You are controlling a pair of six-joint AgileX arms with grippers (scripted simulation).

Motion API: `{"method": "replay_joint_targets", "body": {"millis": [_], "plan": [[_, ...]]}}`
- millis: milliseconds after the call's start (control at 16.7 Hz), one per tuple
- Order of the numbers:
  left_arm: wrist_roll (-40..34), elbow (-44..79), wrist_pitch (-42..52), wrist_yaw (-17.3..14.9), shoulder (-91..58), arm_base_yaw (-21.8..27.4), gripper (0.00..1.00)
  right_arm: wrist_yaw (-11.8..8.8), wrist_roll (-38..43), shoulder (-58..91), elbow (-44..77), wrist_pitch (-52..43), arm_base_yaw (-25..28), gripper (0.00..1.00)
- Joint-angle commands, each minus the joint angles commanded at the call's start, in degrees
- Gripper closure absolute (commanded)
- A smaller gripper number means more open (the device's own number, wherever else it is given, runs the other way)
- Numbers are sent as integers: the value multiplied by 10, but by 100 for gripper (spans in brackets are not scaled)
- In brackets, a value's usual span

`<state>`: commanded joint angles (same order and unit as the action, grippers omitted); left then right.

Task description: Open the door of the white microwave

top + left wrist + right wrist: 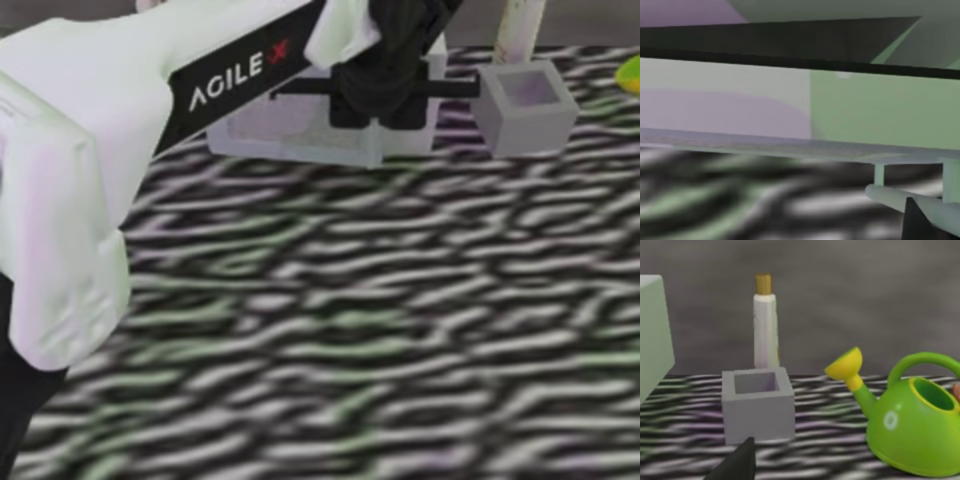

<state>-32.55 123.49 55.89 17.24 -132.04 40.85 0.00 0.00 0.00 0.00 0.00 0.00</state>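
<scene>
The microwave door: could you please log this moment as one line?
left pincer at door handle | door looks ajar | right arm out of top view | grey cube beside microwave

My left arm carries the white lettering "AGILE X" on a black band; the final character appears red. No other text is readable.

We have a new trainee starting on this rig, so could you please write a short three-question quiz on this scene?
1. True or false: the left arm reaches to the white microwave at the table's far edge.
2. What stands next to the white bottle: A grey open cube, B red bowl, C blue plate?
3. What colour is the watering can?

Key: 1 true; 2 A; 3 green, with a yellow spout tip.
</scene>
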Motion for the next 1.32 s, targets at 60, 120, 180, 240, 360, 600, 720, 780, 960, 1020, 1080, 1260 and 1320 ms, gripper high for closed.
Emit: {"method": "replay_joint_targets", "body": {"millis": [60, 120, 180, 240, 360, 600, 720, 780, 960, 1020, 1080, 1260, 1320], "plan": [[3, -7, -3, -1, 3, -1, 100, 0, 0, 0, 0, 0, 0, 0], [5, -9, -4, -1, 4, -1, 100, 0, 0, 0, 0, 0, 0, 0], [5, -9, -4, -1, 4, -1, 100, 0, 0, 0, 0, 0, 0, 0], [5, -9, -4, -1, 4, -1, 100, 0, 0, 0, 0, 0, 0, 0], [5, -9, -4, -1, 4, -1, 100, 0, 0, 0, 0, 0, 0, 0], [5, -9, -4, -1, 4, -1, 100, 0, 0, 0, 0, 0, 0, 0], [5, -9, -4, -1, 4, -1, 100, 0, 0, 0, 0, 0, 0, 0], [5, -9, -4, -1, 4, -1, 100, 0, 0, 0, 0, 0, 0, 0], [5, -9, -4, -1, 4, -1, 100, 0, 0, 0, 0, 0, 0, 0], [5, -9, -4, -1, 4, -1, 100, 0, 0, 0, 0, 0, 0, 0], [5, -9, -4, -1, 4, -1, 100, 0, 0, 0, 0, 0, 0, 0], [5, -9, -4, -1, 4, -1, 100, 0, 0, 0, 0, 0, 0, 0], [5, -9, -4, -1, 4, -1, 100, 0, 0, 0, 0, 0, 0, 0]]}}
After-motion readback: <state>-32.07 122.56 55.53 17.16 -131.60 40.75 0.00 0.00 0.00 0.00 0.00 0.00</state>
